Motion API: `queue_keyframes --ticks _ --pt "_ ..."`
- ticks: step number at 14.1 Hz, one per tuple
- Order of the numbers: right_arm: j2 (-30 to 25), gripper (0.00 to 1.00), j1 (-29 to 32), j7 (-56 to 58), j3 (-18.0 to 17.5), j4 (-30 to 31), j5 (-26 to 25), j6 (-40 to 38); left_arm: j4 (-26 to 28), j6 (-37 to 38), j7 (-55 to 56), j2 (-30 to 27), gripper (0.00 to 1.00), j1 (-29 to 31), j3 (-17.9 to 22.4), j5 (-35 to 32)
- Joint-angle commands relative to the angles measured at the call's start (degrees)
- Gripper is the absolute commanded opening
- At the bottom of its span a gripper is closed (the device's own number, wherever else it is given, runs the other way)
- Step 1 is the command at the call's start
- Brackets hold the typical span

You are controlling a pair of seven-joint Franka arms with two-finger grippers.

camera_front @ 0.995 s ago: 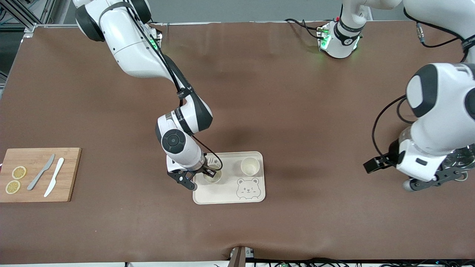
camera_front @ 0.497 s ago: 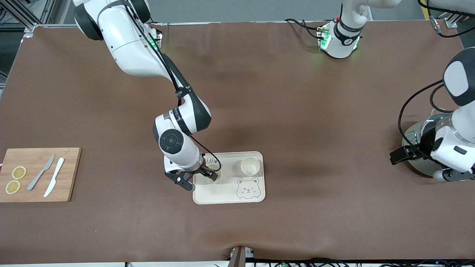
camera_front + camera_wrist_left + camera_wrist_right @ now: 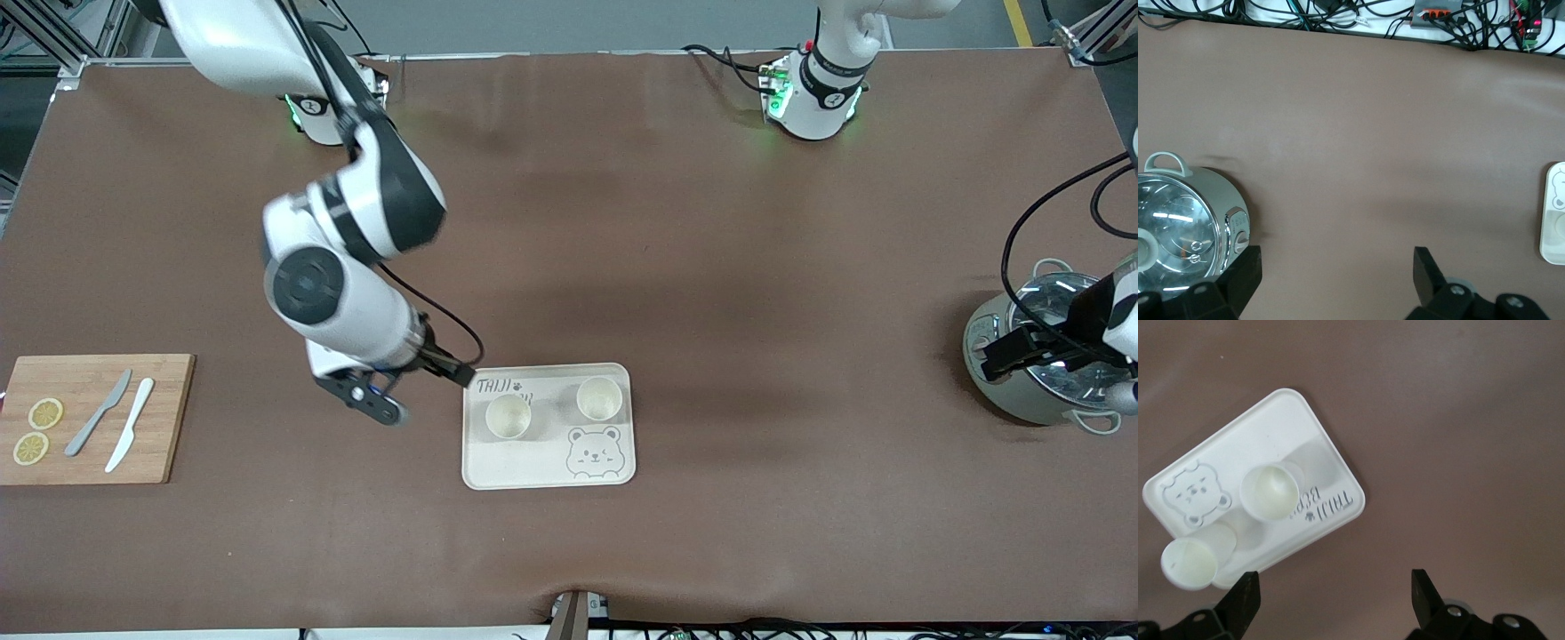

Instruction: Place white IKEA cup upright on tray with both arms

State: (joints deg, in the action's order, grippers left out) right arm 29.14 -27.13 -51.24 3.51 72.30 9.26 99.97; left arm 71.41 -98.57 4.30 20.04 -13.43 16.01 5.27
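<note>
The cream tray (image 3: 532, 468) with the bear drawing lies in the middle of the table. Two white cups stand upright on it: one (image 3: 508, 416) toward the right arm's end, one (image 3: 598, 398) toward the left arm's end. My right gripper (image 3: 416, 391) is open and empty, up in the air beside the tray's edge at the right arm's end. Its wrist view shows the tray (image 3: 1275, 420), both cups (image 3: 1271, 492) (image 3: 1191, 561) and the open gripper (image 3: 1335, 597). My left gripper (image 3: 1058, 378) is open and empty over the pot; its wrist view (image 3: 1335, 280) shows bare table between its fingers.
A steel pot with a glass lid (image 3: 1022, 391) (image 3: 1185, 233) stands at the left arm's end. A wooden cutting board (image 3: 169, 418) with two knives and lemon slices lies at the right arm's end. Cables run along the table's front edge (image 3: 1338, 13).
My right gripper has come off the cup on the tray, risen and moved toward the right arm's end. My left arm has drawn farther toward its end, over the pot.
</note>
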Motion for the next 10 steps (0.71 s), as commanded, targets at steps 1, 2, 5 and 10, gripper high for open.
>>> queue_keyframes --ticks 1,2,5,10 --pt "-16.43 1.00 0.50 1.84 -0.78 13.45 1.29 -1.79 1.01 0.57 -0.08 -1.58 1.00 -0.02 -0.45 -1.05" --pt "-21.01 1.00 0.59 3.24 -0.69 16.09 1.29 -3.71 0.93 0.66 -0.08 -1.84 1.00 0.07 -0.36 -0.79" --pt "-30.78 1.00 5.75 11.75 -0.25 20.06 1.20 -13.20 -0.04 2.33 -0.43 -2.46 1.00 0.51 -0.27 -0.70" --pt "-40.47 1.00 18.75 35.46 -0.17 29.48 -3.81 -13.84 -0.04 4.16 -0.43 -3.78 1.00 0.51 -0.19 -0.79"
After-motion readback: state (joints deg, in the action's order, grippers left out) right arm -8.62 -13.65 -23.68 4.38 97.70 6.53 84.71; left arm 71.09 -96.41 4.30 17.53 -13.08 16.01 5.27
